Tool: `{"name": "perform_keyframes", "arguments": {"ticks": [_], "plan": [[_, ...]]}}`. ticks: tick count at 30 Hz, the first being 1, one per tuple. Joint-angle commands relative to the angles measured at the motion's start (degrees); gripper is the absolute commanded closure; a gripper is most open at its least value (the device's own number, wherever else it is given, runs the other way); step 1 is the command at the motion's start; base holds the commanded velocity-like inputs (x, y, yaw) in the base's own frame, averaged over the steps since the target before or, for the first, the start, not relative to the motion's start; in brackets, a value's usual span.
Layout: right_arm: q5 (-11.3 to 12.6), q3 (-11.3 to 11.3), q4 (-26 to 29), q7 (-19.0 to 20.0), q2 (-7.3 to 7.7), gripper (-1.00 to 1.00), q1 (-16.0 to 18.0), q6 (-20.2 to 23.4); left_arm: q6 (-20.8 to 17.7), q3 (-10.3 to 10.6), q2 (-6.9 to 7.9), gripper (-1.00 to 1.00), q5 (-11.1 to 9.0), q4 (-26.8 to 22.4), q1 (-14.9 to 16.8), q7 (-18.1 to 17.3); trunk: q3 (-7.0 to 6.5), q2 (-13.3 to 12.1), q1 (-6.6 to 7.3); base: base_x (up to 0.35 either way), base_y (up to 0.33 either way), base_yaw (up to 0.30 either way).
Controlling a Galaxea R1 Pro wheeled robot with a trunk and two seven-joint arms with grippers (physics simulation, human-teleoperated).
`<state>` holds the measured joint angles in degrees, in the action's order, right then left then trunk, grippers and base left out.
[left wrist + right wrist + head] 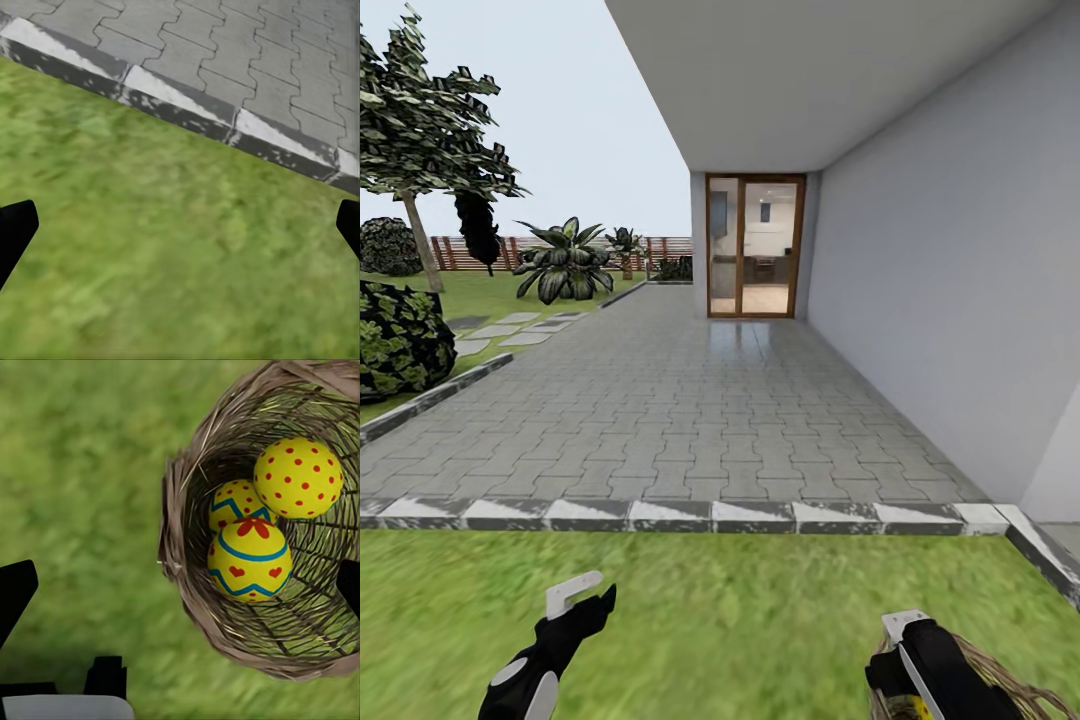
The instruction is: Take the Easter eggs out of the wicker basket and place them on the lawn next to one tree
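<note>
— Wicker, brown and open-woven: that round wicker basket (255, 585) sits on the bright green lawn (740, 620) at the robot's right. In the right wrist view I look straight down into it.

— And the eggs?

— All three yellow Easter eggs are inside, touching one another. The red-dotted egg (298, 478) lies by the far wall, the egg with blue bands, red hearts and an orange-red flower mark (250, 559) is nearest the camera, and the egg with a blue zigzag (234, 504) is half hidden behind it.

— What are the arms doing?

— The right gripper (180, 585) hangs above the basket's rim with its black fingertips spread wide, one (15, 592) over grass, the other (349, 585) over the weave. It holds nothing. In the head view its black arm covers most of the basket (1010, 690) at the lower right corner.

— The left?

— The left gripper (180, 229) is also spread apart and empty, over bare grass near the grey-and-white kerb stones (180, 101). Beyond the kerb lies the grey paved patio (690, 410), running to a wood-framed glass door (755, 245) in the white house wall (950, 280).

— Any tree?

— One tree with a pale trunk and dark blossom-flecked leaves (420, 130) stands far off at the left, well apart from the basket, before a brown slatted wooden fence (520, 250).
</note>
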<state>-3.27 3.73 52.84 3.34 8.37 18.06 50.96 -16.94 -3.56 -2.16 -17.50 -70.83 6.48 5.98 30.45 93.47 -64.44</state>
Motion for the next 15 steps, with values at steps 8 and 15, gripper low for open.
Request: {"name": "perform_keyframes", "arguments": {"ticks": [8,15], "plan": [[-0.05,0.14,0.07,0.35,0.06,-1.0,0.04,0.28,-0.28,0.03,-0.04,-1.0,-0.61,-0.12,0.02,0.26,0.78,1.64,-0.88,0.003,0.0,0.0],[-0.25,0.14,0.07,0.35,0.06,-1.0,0.04,0.28,-0.44,0.08,-0.04,-1.0,-0.61,-0.1,0.02,0.26,2.04,4.45,-2.42,0.0,0.0,0.0]]}}
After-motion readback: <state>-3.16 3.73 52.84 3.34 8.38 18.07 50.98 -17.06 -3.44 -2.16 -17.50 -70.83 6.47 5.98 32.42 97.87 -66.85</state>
